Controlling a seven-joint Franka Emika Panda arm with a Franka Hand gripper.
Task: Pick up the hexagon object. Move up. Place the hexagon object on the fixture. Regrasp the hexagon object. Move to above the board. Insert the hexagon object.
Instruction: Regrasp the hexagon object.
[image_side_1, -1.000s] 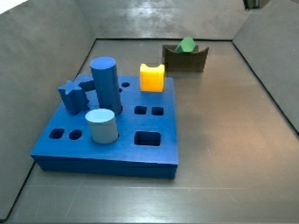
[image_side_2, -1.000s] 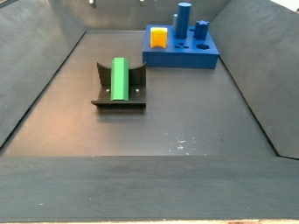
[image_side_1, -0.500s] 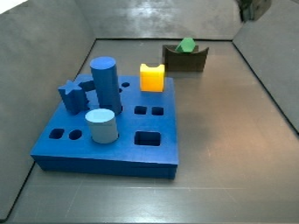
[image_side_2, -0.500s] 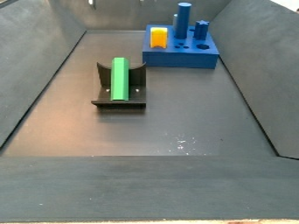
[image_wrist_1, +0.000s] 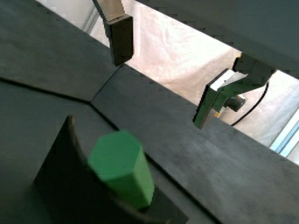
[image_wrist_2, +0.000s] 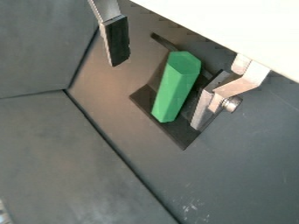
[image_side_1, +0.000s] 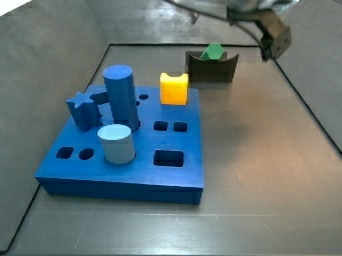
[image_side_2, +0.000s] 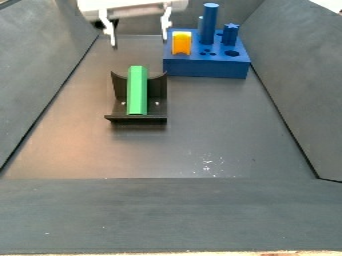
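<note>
Robot test cell, lab-type setup. Bare dark grey counter (image_side_2: 201, 140) boxed in by sloped grey walls (image_side_2: 47, 80). Only purpose-made training pieces: large flat blue board (image_side_1: 127, 150) with shaped holes and pegs, small dark notched fixture (image_side_2: 135, 100) cradling bright green hexagon object (image_side_2: 135, 88). Silver gripper (image_side_2: 136, 30) hangs above fixture, jaws spread.

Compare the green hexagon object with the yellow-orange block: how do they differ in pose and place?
The hexagon object lies lengthwise in the fixture, apart from the board; the yellow-orange block stands upright on the board. The hexagon object is slim and long, the block squat. The open gripper hangs above the hexagon object, not the block. Neither is held.
</note>
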